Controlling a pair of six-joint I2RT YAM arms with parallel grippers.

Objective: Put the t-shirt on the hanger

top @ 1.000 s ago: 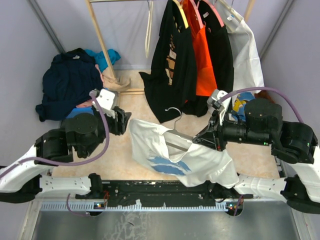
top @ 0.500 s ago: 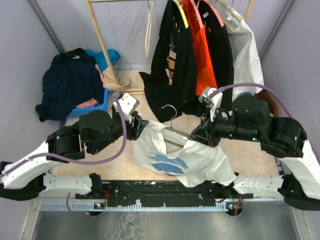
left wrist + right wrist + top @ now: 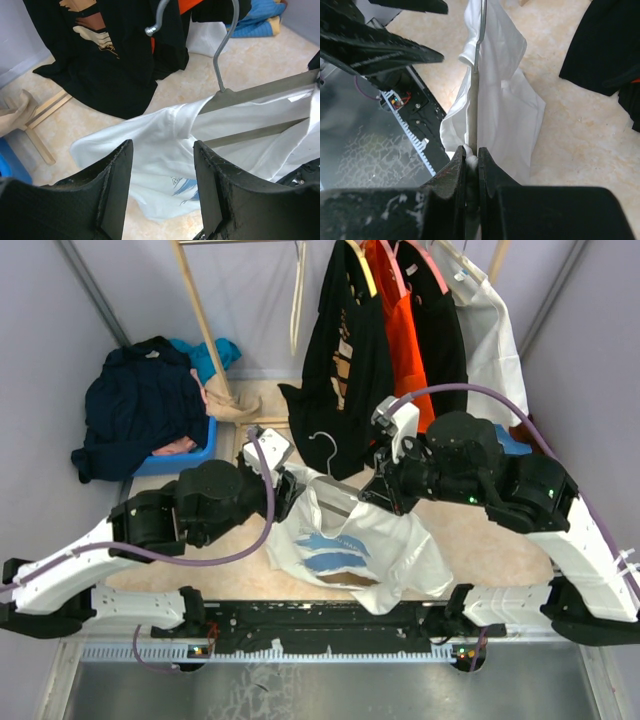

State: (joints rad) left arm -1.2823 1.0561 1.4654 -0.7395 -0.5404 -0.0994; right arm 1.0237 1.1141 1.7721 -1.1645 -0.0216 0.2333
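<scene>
Right gripper [image 3: 472, 152] clamps hanger [image 3: 260, 92], holding t-shirt [image 3: 150, 145] above tabletop's [image 3: 470, 540] near edge; left gripper [image 3: 162, 150] open, lined up to pull shoulder.

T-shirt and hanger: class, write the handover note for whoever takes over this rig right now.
Right tool: shut on one end of the hanger, holding it.
Left tool: open, holding nothing, facing the t-shirt.
Done: the hanger sits inside the neck opening, and one shirt shoulder covers one hanger arm.
Left: the arm on the right tool's side shows bare. Probably pull the shirt over it, settle it, then release.
</scene>
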